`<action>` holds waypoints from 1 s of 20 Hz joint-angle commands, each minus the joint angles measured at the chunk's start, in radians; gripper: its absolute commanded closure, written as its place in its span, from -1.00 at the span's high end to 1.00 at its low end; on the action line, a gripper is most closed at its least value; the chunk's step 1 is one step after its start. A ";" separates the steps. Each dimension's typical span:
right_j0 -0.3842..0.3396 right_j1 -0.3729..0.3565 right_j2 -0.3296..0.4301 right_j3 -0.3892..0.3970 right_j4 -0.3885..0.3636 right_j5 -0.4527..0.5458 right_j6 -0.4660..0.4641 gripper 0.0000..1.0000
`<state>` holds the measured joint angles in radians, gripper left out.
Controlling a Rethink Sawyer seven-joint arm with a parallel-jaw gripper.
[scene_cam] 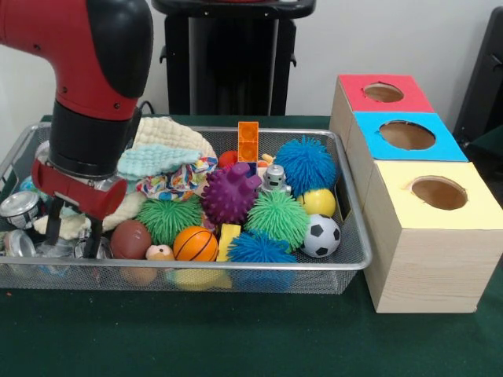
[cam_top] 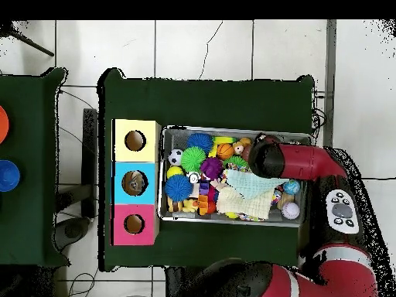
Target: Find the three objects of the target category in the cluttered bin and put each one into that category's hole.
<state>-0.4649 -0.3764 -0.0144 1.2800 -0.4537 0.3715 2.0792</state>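
The silver wire-mesh bin is full of toys; it also shows in the overhead view. My gripper is lowered into its front left corner in the front view, fingers apart, over small silver and clear things, beside a brown football. In the overhead view the arm hides it. Three wooden boxes stand beside the bin, each with a round hole: red-topped, blue-topped, yellow-topped.
The bin holds a purple spiky ball, green and blue spiky balls, a soccer ball, a basketball, an orange block, a small robot toy, cloths and a silver can.
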 commanded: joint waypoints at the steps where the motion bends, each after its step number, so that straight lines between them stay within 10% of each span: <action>1: 0.013 0.105 -0.012 0.036 0.012 -0.082 0.154 1.00; 20: 0.000 0.002 -0.003 0.084 0.076 0.015 0.054 1.00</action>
<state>-0.4486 -0.3338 -0.0757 1.2821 -0.4263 0.2911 2.0792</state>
